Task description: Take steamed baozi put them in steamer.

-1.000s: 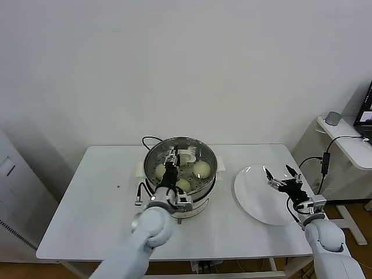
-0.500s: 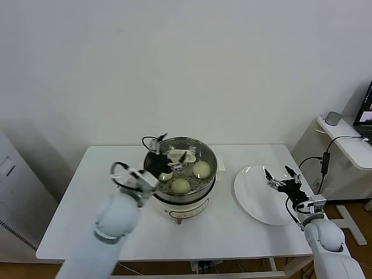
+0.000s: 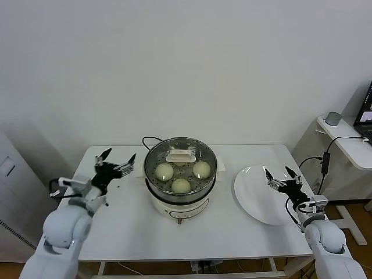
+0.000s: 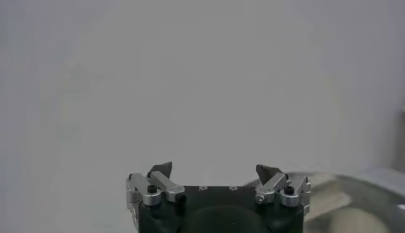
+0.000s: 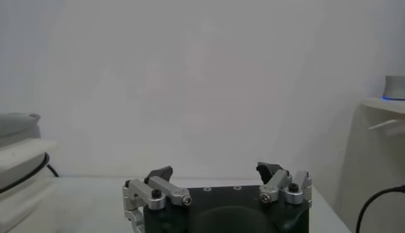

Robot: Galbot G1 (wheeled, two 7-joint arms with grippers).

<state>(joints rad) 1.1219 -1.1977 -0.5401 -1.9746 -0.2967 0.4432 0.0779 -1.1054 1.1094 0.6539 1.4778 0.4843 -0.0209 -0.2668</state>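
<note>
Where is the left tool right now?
In the head view, the left tool hangs open and empty over the table's left part, just left of the steamer, clear of its rim.

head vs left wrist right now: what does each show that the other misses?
Head only: three steamed baozi in the steamer, the white plate bare, the right gripper open over it, and the table.

Left wrist only: a close look at the left gripper's fingertips, spread wide with nothing between, facing a bare wall.

Both: the left gripper, open and empty, beside the steamer.
</note>
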